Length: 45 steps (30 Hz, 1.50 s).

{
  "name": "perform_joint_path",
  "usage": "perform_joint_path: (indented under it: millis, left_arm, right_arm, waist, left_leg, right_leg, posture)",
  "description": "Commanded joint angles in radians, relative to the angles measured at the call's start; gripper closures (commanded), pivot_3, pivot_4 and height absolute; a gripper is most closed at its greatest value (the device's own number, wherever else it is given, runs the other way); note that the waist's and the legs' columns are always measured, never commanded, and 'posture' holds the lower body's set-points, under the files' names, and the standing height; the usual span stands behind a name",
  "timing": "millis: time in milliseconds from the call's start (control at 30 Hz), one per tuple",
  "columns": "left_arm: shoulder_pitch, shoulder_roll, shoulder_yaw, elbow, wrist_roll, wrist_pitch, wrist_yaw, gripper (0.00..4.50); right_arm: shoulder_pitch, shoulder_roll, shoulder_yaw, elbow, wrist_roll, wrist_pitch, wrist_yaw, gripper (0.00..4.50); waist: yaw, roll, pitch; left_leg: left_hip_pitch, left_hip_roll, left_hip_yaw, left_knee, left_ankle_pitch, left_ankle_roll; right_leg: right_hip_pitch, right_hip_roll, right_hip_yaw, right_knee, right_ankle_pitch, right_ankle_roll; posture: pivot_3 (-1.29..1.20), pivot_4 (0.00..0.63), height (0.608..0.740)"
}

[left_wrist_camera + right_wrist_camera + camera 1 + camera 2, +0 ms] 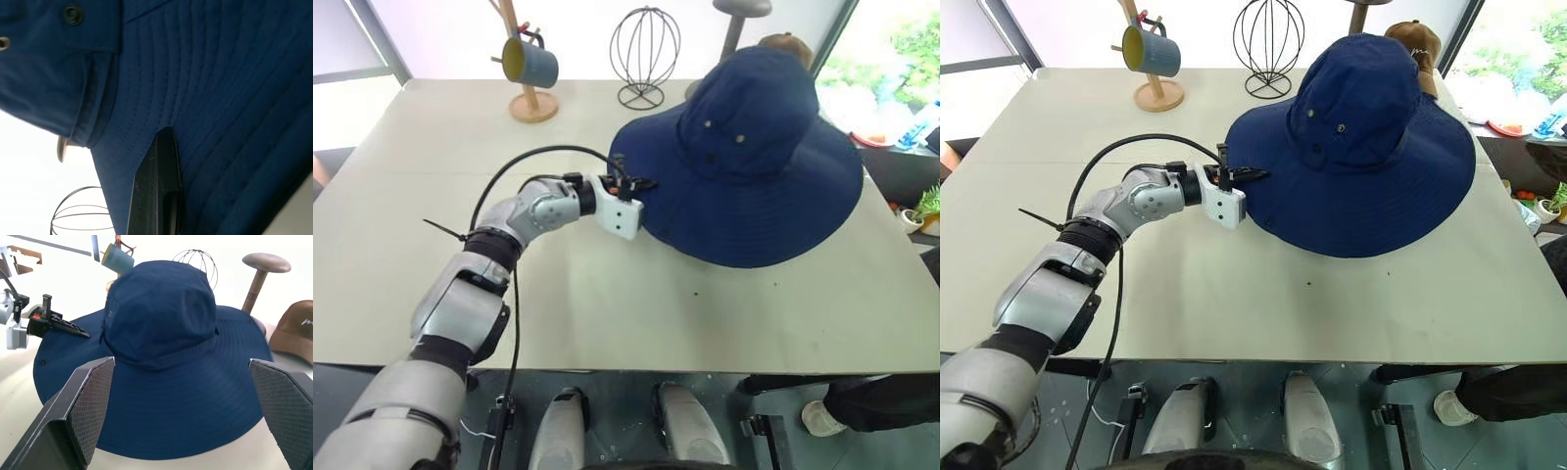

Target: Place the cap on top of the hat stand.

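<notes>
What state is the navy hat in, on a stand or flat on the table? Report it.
On a stand, it seems: the cap has its crown raised and its brim off the table. What bears it is hidden. The left gripper pinches the brim.

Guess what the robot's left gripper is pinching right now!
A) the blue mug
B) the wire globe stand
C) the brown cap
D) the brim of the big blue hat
D: the left gripper is closed on the near edge of the cap, pinching its floppy brim above the table.
</notes>
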Motion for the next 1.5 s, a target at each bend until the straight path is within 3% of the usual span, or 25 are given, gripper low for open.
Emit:
perform_joint_path:
  millis: [33, 300, 400, 633, 767, 900, 1033, 1200, 1333, 1500]
  left_arm:
    - [-0.057, 0.027, 0.008, 0.009, -0.058, -0.037, -0.081, 4.45]
    - [-0.066, 0.094, 0.005, -0.023, -0.198, -0.1, -0.315, 4.45]
    - [-0.052, 0.102, 0.007, -0.04, -0.231, -0.103, -0.363, 3.64]
    - [-0.057, 0.113, 0.037, -0.06, -0.231, -0.083, -0.344, 0.33]
    - [-0.042, 0.142, 0.055, -0.087, -0.27, -0.077, -0.37, 0.33]
    - [0.01, 0.217, 0.086, -0.168, -0.421, -0.022, -0.504, 0.33]
    - [0.18, 0.384, 0.134, -0.469, -0.753, 0.244, -0.79, 0.33]
    - [0.354, 0.611, 0.279, -0.778, -1.069, 0.951, -0.898, 0.33]
    - [0.278, 0.669, 0.419, -0.736, -1.243, 1.442, -0.827, 0.33]
    - [0.205, 0.711, 0.527, -0.631, -1.252, 1.627, -0.827, 0.16]
  right_arm:
    - [0.006, 0.002, -0.026, -0.029, -0.001, -0.018, 0.004, 0.0]
    - [0.022, 0.032, -0.017, -0.05, 0.0, -0.025, -0.008, 0.0]
    - [0.015, 0.04, -0.008, -0.05, 0.001, -0.028, -0.015, 0.0]
    - [0.002, 0.045, 0.016, -0.04, 0.002, -0.037, -0.021, 0.0]
    - [-0.01, 0.036, 0.038, -0.023, -0.002, -0.048, -0.011, 0.0]
    - [-0.017, 0.018, 0.074, 0.007, -0.019, -0.079, 0.012, 0.0]
    - [-0.016, -0.002, 0.128, 0.058, -0.059, -0.132, 0.049, 0.0]
    - [-0.024, -0.031, 0.199, 0.145, -0.113, -0.204, 0.108, 0.0]
    - [-0.04, -0.063, 0.254, 0.23, -0.154, -0.262, 0.165, 0.0]
    - [-0.119, -0.107, 0.343, 0.351, -0.174, -0.285, 0.211, 0.0]
  waist:
    - [0.0, 0.0, 0.0]
    - [-0.001, 0.001, -0.001]
    - [0.0, 0.001, -0.001]
    - [0.0, 0.001, -0.001]
    - [-0.001, 0.001, -0.001]
    - [-0.003, 0.001, -0.001]
    - [-0.013, 0.002, -0.001]
    - [-0.023, 0.002, -0.001]
    - [-0.021, 0.002, -0.001]
    - [-0.032, 0.003, -0.001]
  left_leg:
    - [0.0, 0.0, 0.0, 0.0, 0.0, 0.0]
    - [0.0, 0.0, 0.0, 0.0, 0.0, 0.0]
    - [0.0, 0.0, 0.0, 0.0, 0.0, 0.0]
    - [0.0, 0.0, 0.0, 0.0, 0.0, 0.0]
    - [0.0, 0.0, 0.0, 0.0, 0.0, 0.0]
    - [0.0, 0.0, 0.0, 0.0, 0.0, 0.0]
    - [0.001, 0.001, 0.0, -0.001, 0.0, 0.0]
    - [0.001, 0.001, 0.0, -0.001, 0.0, 0.0]
    - [0.001, 0.001, 0.0, 0.003, 0.0, 0.0]
    - [0.001, 0.001, 0.0, 0.005, -0.002, 0.003]
  right_leg:
    - [0.0, 0.0, 0.0, 0.0, 0.0, 0.0]
    - [0.0, 0.0, 0.0, 0.0, 0.0, 0.0]
    - [0.0, 0.0, 0.0, 0.0, 0.0, 0.0]
    - [0.0, 0.0, 0.0, 0.0, 0.0, 0.0]
    - [0.0, 0.0, 0.0, 0.0, 0.0, 0.0]
    - [0.0, 0.0, 0.0, 0.001, 0.0, 0.0]
    - [0.0, 0.0, 0.0, 0.001, 0.0, 0.0]
    - [0.0, 0.0, 0.0, 0.003, 0.0, -0.001]
    - [0.0, 0.0, 0.0, 0.005, -0.004, -0.001]
    - [0.001, 0.0, -0.001, 0.005, -0.005, 0.0]
  posture:
    - [0.0, 0.15, 0.74]
    - [0.0, 0.15, 0.74]
    - [0.0, 0.15, 0.74]
    - [0.0, 0.15, 0.74]
    - [0.0, 0.15, 0.74]
    - [0.0, 0.15, 0.74]
    - [0.0, 0.15, 0.74]
    - [0.0, 0.15, 0.74]
    - [0.0, 0.15, 0.74]
    - [0.0, 0.15, 0.74]
